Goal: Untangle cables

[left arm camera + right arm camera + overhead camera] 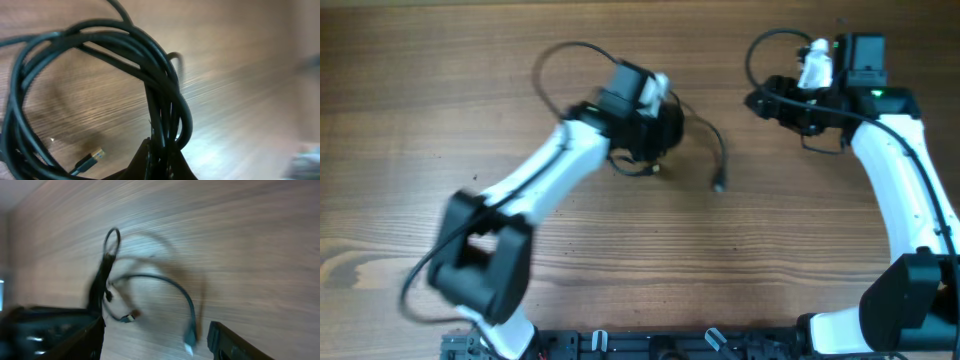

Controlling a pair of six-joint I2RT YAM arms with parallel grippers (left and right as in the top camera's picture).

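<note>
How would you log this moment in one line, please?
left gripper: shut on cable coil | right gripper: open, near loose cable | stage: coil tangled

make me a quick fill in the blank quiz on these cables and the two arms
1. The left gripper is pinched shut on a coil of ____ cables.
2. The right gripper has its fingers spread wide, so it is ____.
3. The table has a ____ grain surface.
4. A loose plug hangs in the air on the ____ arm's side of the coil.

Missing words: black; open; wood; right
</note>
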